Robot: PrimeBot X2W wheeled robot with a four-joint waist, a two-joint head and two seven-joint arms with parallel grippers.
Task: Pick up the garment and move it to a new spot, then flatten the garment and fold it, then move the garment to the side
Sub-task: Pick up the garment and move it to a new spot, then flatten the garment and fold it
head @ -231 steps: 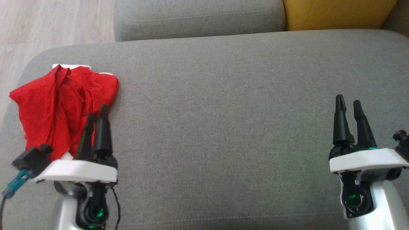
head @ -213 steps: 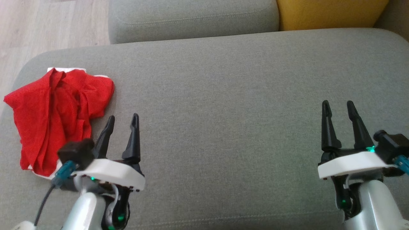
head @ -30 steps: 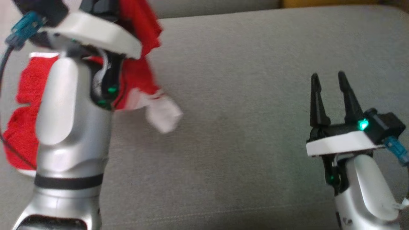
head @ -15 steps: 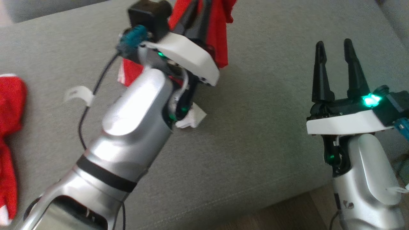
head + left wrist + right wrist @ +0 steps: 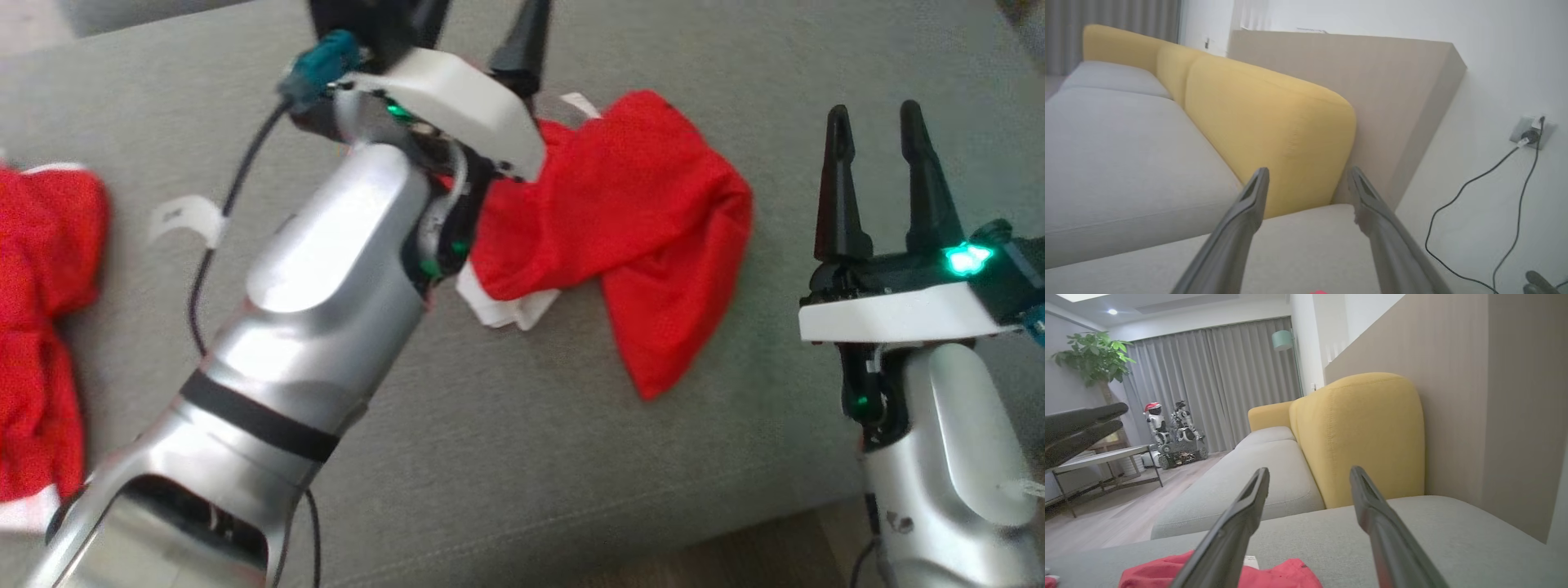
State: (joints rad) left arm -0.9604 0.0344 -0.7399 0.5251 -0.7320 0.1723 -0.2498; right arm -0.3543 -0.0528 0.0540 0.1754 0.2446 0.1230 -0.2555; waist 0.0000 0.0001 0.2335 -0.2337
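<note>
While left hand (image 5: 1308,171) and right hand (image 5: 873,114) gape empty, the garment (image 5: 637,204) lies on the grey cushion (image 5: 571,425).

The head view looks steeply down from close above the grey sofa seat (image 5: 571,425). The left wrist view, held higher, faces along the seat toward the yellow backrest (image 5: 1265,122) and wall (image 5: 1494,81). The right wrist view sits low over the seat, facing that backrest. It shares the red garment (image 5: 1290,577) with the head view.
</note>
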